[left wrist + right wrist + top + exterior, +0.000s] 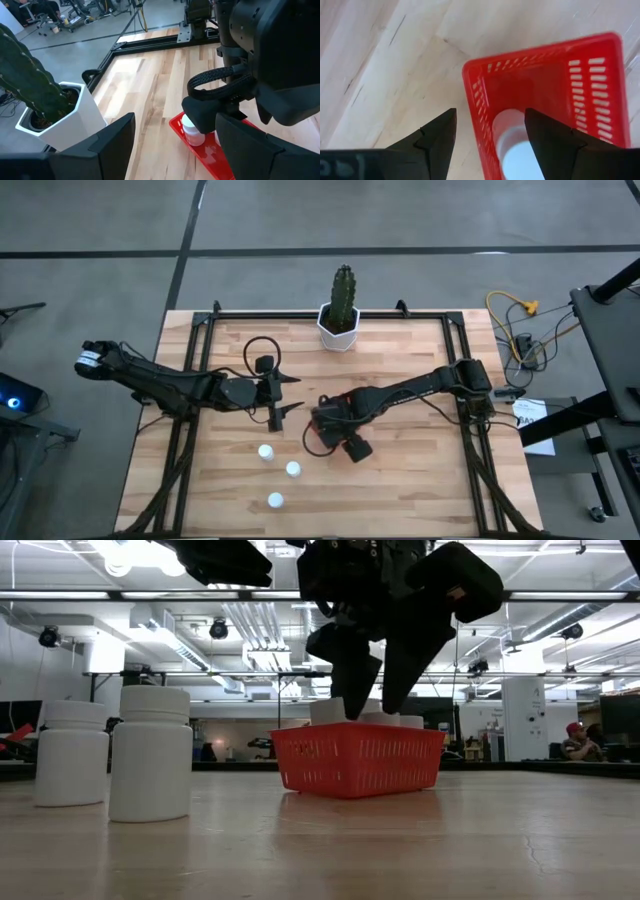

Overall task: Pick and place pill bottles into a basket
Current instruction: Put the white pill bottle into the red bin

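Red basket [358,760] under right gripper [367,690], fingers apart; bottles [150,752] outside

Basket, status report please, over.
Right claw open over red basket, bottles inside. Left claw open, empty, waiting. Three bottles left on table. Nothing blocking.

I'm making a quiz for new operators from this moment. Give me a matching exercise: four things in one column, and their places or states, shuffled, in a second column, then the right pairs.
Things:
1. cactus pot
2. basket
3. left gripper
4. three bottles

Places or states:
A. open, hovering beside the basket, holding nothing
B. standing loose on the table, outside the basket
C. at the table's far edge, white
D. red, under the open right gripper, with bottles inside

Pairs: 1-C, 2-D, 3-A, 4-B
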`<control>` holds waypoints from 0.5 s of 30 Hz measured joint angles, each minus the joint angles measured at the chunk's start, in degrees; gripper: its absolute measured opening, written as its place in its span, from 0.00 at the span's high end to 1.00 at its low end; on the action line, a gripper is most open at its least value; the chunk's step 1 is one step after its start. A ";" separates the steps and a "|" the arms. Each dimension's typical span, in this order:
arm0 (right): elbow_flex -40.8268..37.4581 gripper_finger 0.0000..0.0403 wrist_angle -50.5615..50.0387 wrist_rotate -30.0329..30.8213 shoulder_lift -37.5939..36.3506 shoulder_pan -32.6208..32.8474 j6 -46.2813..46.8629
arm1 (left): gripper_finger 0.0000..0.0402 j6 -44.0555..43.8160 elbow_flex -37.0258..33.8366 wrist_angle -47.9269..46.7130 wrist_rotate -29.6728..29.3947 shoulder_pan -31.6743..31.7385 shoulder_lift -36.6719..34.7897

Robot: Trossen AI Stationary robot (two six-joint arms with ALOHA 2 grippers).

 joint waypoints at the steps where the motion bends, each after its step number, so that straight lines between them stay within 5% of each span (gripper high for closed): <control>1: 0.15 0.44 0.01 -0.08 0.00 0.00 -0.19 | 0.36 0.00 0.00 -0.01 0.00 0.01 0.00; 15: 0.66 0.44 12.21 -6.67 -0.96 -0.60 -5.05 | 0.36 -1.27 0.00 -3.34 -0.04 -0.36 -1.54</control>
